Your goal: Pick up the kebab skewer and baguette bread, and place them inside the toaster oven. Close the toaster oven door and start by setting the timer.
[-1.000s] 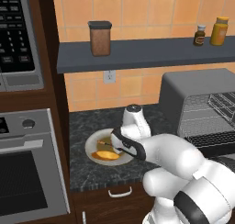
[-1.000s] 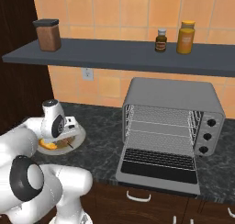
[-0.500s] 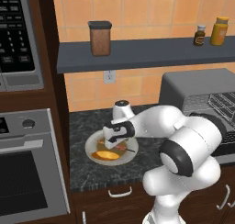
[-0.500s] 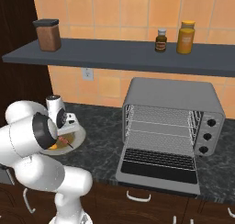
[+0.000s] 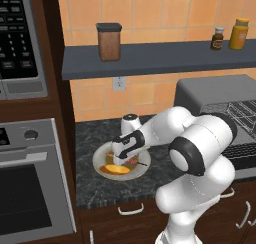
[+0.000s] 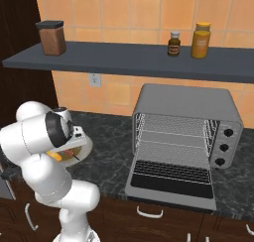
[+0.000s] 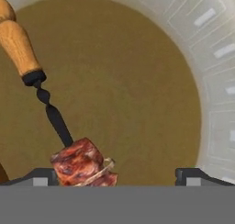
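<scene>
The tool (image 7: pixel 117 175) hangs wide open low over the plate (image 7: pixel 215 76), ready to straddle the kebab skewer (image 7: pixel 69 140) lying on it, its meat chunk beside one fingertip. The baguette bread (image 5: pixel 114 169) also lies on the plate, half hidden by the arm. The toaster oven (image 6: pixel 186 137) stands open to the plate's right on the desk (image 6: pixel 111 174)

The skewer (image 7: pixel 55 120) has a turned wooden handle at 10 o'clock, a twisted dark metal shaft, and glistening browned meat. The plate (image 7: pixel 215 81) looks like matt off-white ceramic with a brown centre. The oven (image 6: pixel 191 104) is brushed grey metal with a wire rack. The counter (image 5: pixel 100 188) is speckled dark stone.
</scene>
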Motion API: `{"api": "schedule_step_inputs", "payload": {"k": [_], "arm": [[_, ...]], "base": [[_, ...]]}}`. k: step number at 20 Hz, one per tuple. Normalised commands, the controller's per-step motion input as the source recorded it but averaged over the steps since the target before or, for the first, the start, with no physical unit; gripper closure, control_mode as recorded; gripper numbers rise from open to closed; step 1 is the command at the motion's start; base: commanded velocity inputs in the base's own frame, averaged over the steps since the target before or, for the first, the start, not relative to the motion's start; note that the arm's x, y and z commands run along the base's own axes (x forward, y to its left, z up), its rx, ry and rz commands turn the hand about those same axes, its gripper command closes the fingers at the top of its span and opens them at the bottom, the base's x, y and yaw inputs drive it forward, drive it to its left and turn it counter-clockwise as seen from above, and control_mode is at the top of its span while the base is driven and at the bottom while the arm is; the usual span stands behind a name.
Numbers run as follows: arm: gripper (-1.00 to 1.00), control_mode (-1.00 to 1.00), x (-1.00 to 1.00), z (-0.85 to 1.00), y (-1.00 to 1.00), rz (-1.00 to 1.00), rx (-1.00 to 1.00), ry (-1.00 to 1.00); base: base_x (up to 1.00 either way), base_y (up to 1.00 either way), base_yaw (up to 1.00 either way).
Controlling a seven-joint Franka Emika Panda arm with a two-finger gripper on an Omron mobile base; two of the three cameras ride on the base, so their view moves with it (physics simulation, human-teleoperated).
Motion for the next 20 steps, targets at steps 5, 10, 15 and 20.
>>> {"api": "schedule_step_inputs", "payload": {"k": [5, 10, 15, 20], "arm": [[-1.0, -1.0, 0.04, -0.17, -0.07, 0.0, -0.01, 0.0], [1.0, -1.0, -0.09, -0.27, 0.0, 0.04, 0.0, 0.0], [1.0, -1.0, -0.36, 0.04, -0.11, 0.19, -0.03, 0.0], [1.0, -1.0, -0.24, 0.73, -0.41, 0.23, -0.01, 0.0]], "base": [[0.0, 0.0, 0.0], [0.0, 0.0, 0.0], [0.0, 0.0, 0.0], [0.0, 0.0, 0.0]]}}
